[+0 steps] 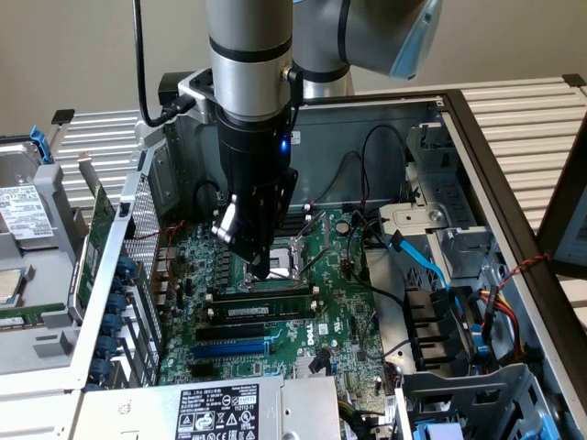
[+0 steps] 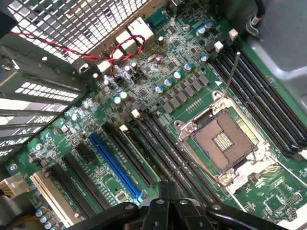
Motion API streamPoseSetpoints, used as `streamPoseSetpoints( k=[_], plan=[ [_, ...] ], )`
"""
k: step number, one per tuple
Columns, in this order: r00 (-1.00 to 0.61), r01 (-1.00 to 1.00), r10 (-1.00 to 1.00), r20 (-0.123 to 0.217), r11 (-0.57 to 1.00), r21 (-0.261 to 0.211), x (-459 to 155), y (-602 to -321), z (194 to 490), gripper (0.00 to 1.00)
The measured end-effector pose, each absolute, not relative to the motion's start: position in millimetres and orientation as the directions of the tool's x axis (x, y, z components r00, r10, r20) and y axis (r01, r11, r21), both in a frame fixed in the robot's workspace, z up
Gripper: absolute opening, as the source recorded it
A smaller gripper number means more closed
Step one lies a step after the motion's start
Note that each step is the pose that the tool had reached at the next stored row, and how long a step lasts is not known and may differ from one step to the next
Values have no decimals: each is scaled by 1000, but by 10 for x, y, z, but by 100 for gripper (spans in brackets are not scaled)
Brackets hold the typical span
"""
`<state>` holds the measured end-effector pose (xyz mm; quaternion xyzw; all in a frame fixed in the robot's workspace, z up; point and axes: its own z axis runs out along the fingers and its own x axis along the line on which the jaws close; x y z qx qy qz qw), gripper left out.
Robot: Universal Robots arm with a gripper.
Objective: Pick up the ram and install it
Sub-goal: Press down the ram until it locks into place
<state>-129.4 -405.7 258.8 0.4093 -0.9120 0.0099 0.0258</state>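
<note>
The ram (image 1: 266, 310), a long thin green stick with a white label, lay seated lengthwise in a black memory slot (image 1: 261, 297) on the motherboard (image 1: 344, 312), between the processor socket (image 1: 292, 257) and the blue expansion slot (image 1: 234, 348).

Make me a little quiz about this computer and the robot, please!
1. True or false: the end effector is shut.
2. What colour is the long expansion slot? A red, B blue, C yellow.
3. Fill in: the end effector hangs over the green ____.

Key: 1 true; 2 B; 3 motherboard.
</note>
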Motion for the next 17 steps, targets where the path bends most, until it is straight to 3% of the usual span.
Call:
streamPoseSetpoints(
  k=[17],
  plan=[
    [-778,-628,-627,38,778,-33,-1295,-4057,2595,11]
  ],
)
